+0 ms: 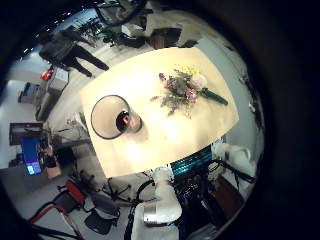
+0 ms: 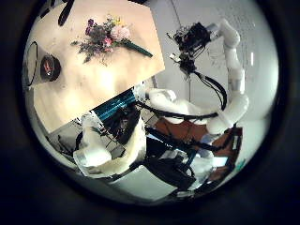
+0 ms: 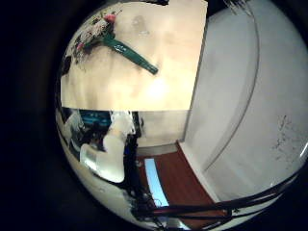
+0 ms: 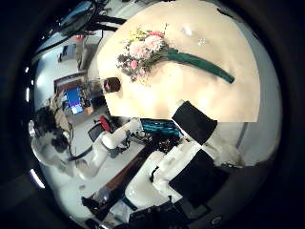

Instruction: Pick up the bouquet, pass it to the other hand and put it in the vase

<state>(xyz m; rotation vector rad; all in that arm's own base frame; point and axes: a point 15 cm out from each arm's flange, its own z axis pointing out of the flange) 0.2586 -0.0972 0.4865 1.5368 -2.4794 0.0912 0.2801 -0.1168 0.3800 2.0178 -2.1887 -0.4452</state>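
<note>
The bouquet point(image 1: 185, 88) lies flat on the table point(image 1: 140, 150), its blooms toward the vase point(image 1: 112, 117) and its wrapped stem pointing away. The vase stands upright near the table's edge, away from the bouquet. My left hand is also high over the table.
The table's bare top point(image 4: 229, 105) lies around the bouquet. The table beyond the stem is bare. Chairs and office clutter point(image 1: 85, 205) stand around the table, and a wall point(image 3: 250, 96) lies beside it.
</note>
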